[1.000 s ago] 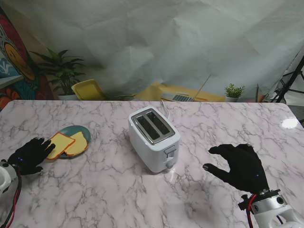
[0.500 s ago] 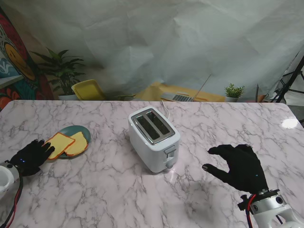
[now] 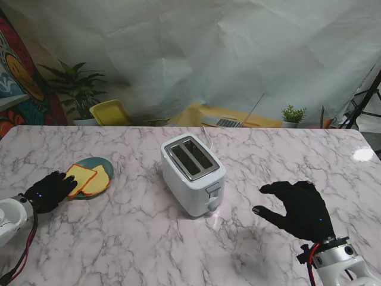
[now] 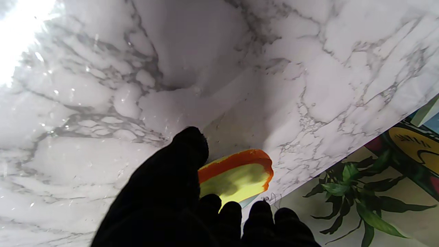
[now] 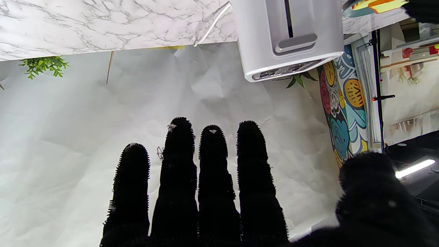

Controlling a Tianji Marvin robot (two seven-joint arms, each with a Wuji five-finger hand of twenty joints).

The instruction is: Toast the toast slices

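White crumpled sheeting hangs behind a marble bench that carries a white two-slot toaster near its middle, both slots empty. Two toast slices lie overlapping on a teal plate well to the left of it. The left hand is at the nearer slice's edge; in the wrist view its thumb and fingers bracket that slice, though whether they have closed on it I cannot tell. The right hand hovers open and empty to the toaster's right. The step in hand looks like picking up the first slice; next it needs a firm pinch, a lift, and a carry to a slot.
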